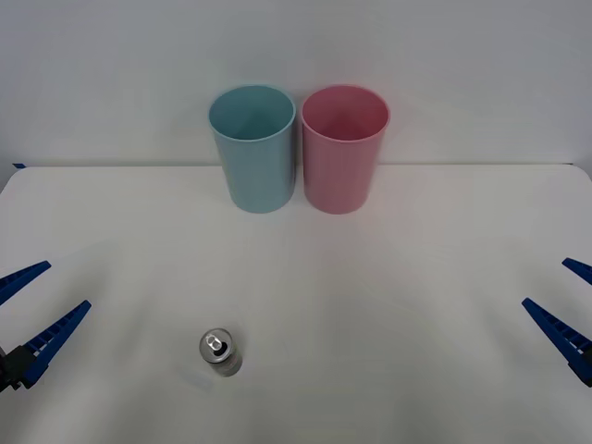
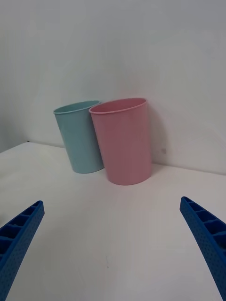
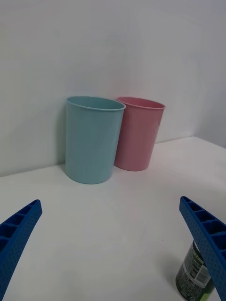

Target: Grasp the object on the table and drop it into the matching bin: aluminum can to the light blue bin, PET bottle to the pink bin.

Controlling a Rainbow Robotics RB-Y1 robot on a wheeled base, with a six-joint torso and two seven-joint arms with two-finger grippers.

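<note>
We see the aluminum can standing upright on the white table, silver lid and pull tab facing up, at about 7 o'clock from the table's middle and close to the near edge. In the left wrist view the can shows its dark printed side, partly behind one blue finger. From the can, the light blue bin stands at roughly 12 o'clock, well apart, near the table's far edge against the pale wall. The pink bin stands just beside it at its 3 o'clock, their rims nearly touching; both are upright with open mouths. The left gripper hangs at the can's 9 o'clock, near but not touching, its ribbed blue fingers spread wide. The right gripper sits far off at the can's 3 o'clock by the table's edge, fingers likewise spread apart and holding nothing.
</note>
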